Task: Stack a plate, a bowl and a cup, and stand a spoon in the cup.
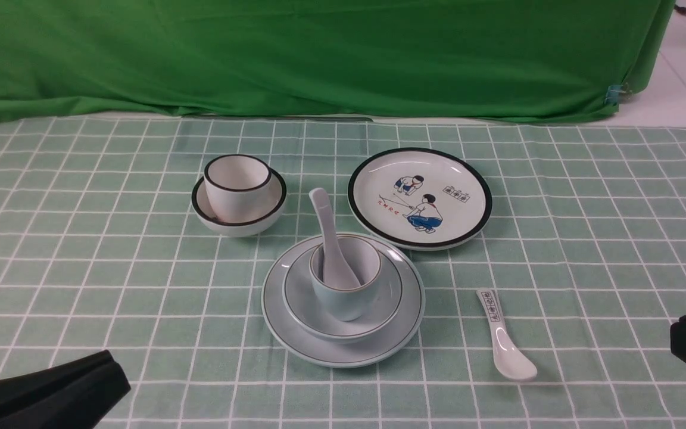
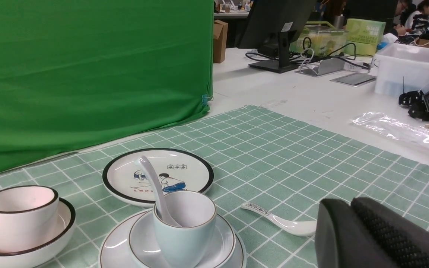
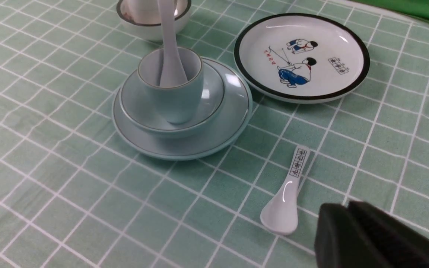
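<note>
Left gripper (image 1: 90, 372) raised at the near left edge, jaws closed on nothing, clear of all the crockery. Table covered by a green checked cloth (image 1: 587, 238) with white grid lines, flat, a few soft creases. Green backdrop (image 1: 319, 53) hangs along the far edge, clipped at its right corner.

Far left of centre: black-rimmed white cup (image 1: 237, 186) sits inside a black-rimmed white bowl (image 1: 200, 205).

Centre: plate (image 1: 343, 351) on the cloth, bowl (image 1: 387, 298) on the plate, cup (image 1: 343, 301) in the bowl, spoon (image 1: 328, 238) standing in the cup, handle leaning to the far left.

Just beyond on the right: cartoon plate (image 1: 468, 173), apart from the stack. Printed spoon (image 1: 504, 339) lies flat to the right, bowl end nearest.

Right gripper (image 3: 348, 223) at the near right edge, jaws together, empty, near the printed spoon but not touching.

Left wrist view: white table (image 2: 292, 89) past the cloth, with a monitor stand (image 2: 277, 48), cables, boxes, a plastic bin (image 2: 408, 70).
</note>
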